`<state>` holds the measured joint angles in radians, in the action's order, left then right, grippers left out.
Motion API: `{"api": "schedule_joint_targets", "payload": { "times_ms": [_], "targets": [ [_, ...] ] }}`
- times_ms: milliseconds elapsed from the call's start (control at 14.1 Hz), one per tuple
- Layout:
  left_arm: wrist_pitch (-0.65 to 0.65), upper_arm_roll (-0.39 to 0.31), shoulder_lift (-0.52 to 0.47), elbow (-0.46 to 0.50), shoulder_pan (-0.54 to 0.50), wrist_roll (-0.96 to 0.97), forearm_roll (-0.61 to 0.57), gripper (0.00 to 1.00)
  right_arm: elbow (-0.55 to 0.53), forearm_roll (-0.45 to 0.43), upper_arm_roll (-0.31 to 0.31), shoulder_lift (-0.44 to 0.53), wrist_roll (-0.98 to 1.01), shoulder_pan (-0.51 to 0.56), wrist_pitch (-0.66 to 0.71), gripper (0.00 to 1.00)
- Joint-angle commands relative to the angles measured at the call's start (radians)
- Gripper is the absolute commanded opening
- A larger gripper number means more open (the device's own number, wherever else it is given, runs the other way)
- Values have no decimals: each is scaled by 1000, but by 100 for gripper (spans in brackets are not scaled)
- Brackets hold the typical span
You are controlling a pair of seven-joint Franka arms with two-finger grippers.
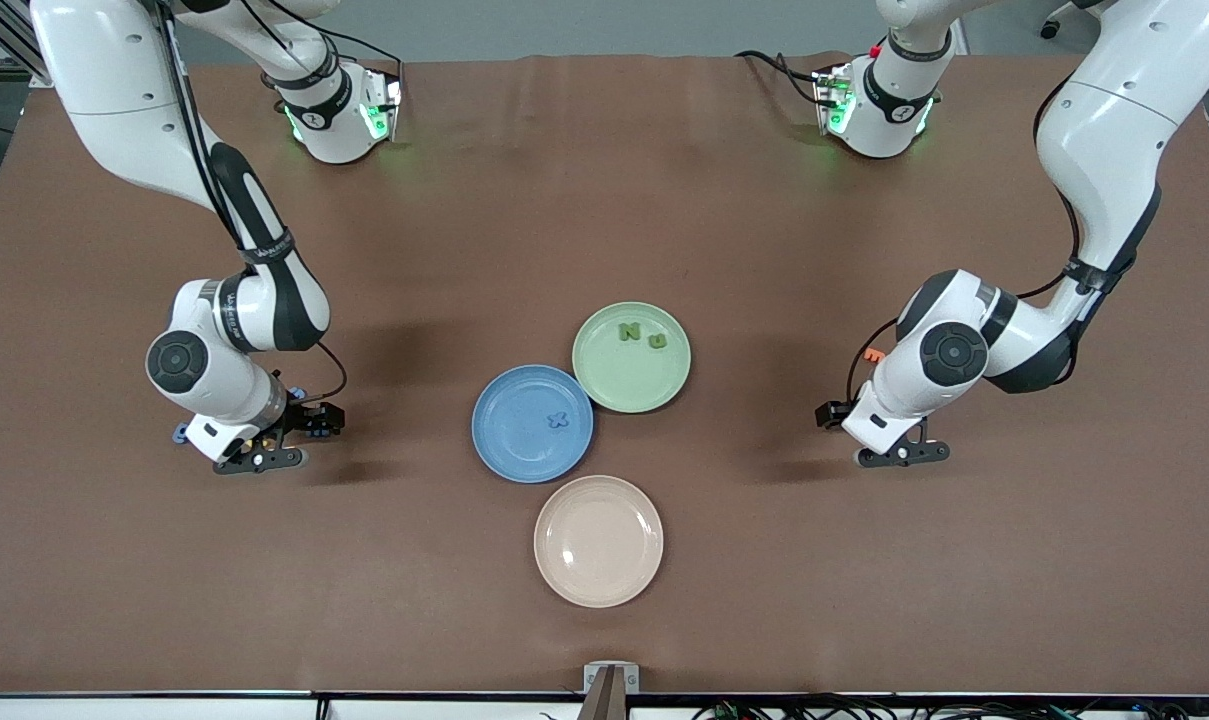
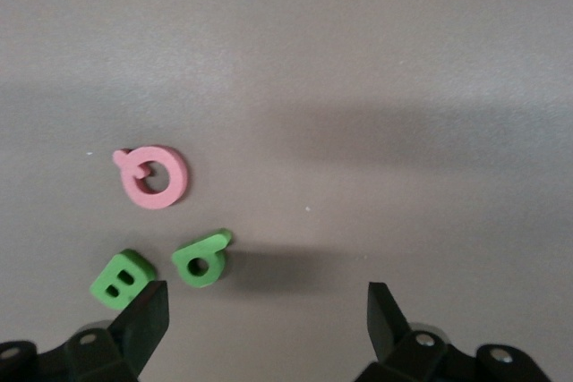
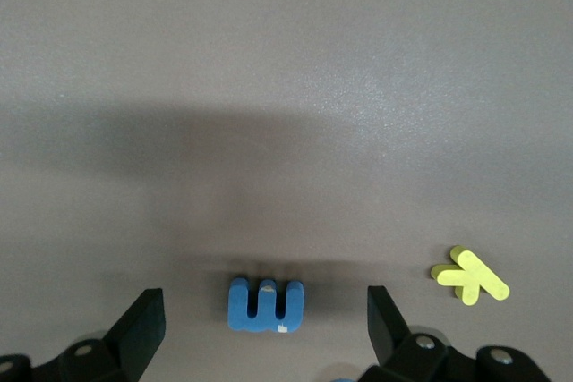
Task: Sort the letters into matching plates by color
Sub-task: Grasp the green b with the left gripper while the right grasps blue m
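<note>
Both grippers low over the table with jaws spread empty: blue letter E (image 3: 266, 305) centred between right gripper (image 3: 266, 333) fingers, green letter (image 2: 202, 259) off-centre under left gripper (image 2: 269, 324)

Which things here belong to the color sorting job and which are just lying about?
Job: blue plate, green plate, beige plate, blue letter, green letters, pink letter, yellow letter.
Lying about: cables at the table edge.
</note>
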<state>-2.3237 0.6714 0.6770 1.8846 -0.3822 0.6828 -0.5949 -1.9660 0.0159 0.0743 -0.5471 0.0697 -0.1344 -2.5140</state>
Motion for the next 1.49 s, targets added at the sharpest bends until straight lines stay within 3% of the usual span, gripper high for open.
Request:
{"api": "schedule_joint_targets", "payload": {
  "times_ms": [0, 567, 921, 1417],
  "targets": [
    [-26, 8, 10, 11, -26, 0, -49, 94, -43, 25, -19, 39, 18, 24, -11, 100],
    [-60, 5, 58, 7, -46, 1, -83, 80, -47, 62, -17, 1, 25, 22, -41, 100],
    [-60, -1, 58, 8, -46, -3, -88, 79, -45, 62, -17, -19, 25, 24, -45, 92],
    [-59, 0, 49, 5, -66, -19, -88, 81, -43, 62, -17, -22, 22, 22, -42, 46]
  ]
}}
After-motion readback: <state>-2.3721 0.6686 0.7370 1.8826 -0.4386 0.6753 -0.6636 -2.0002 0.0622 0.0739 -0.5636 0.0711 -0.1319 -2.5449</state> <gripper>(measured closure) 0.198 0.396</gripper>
